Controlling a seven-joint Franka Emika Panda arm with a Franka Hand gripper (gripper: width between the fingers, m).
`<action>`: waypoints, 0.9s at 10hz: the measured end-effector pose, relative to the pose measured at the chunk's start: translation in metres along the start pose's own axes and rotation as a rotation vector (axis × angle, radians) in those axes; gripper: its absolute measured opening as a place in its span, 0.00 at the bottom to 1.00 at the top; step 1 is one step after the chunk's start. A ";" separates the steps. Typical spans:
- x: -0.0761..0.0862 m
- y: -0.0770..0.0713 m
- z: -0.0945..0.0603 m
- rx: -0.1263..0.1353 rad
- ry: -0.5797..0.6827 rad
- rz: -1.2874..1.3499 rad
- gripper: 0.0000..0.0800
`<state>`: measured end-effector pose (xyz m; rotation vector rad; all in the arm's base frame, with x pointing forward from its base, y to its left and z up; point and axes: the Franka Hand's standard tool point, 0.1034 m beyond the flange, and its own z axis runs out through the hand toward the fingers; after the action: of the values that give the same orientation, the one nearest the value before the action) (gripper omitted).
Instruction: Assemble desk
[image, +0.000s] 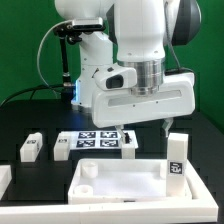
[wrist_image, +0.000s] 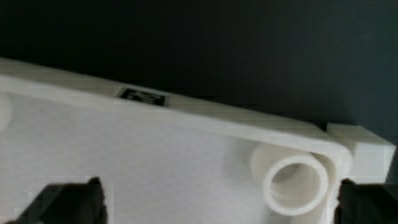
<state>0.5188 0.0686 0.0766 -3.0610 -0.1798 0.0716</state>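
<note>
Gripper (wrist_image: 217, 206) fingers stand wide apart in the wrist view, one at each side, with nothing between them; the hand looks empty. It hangs over the desk top (image: 120, 183), which lies flat on the black table (image: 25, 118) at the front of the exterior view. Right under the camera is a round socket (wrist_image: 294, 181) near the panel's edge, open and with no leg in it.

One leg (image: 177, 156) stands upright at the panel's corner on the exterior view's right (whether it is fully seated I cannot tell). Two loose legs (image: 31, 147) lie on the table toward the exterior view's left, apart from the panel. To the right of them is the marker board (image: 100, 141).

I judge the work to be between legs: one is placed, others wait. The next move calls for travelling to a loose leg, closing squarely on it, then carrying it upright to an open socket and lining it up before pressing or turning it in.
</note>
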 end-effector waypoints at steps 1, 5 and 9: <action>-0.006 -0.004 0.001 0.020 -0.110 0.003 0.81; -0.051 0.013 0.028 0.012 -0.554 0.175 0.81; -0.057 0.016 0.034 0.023 -0.717 0.192 0.81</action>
<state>0.4620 0.0482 0.0440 -2.8679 0.0807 1.1619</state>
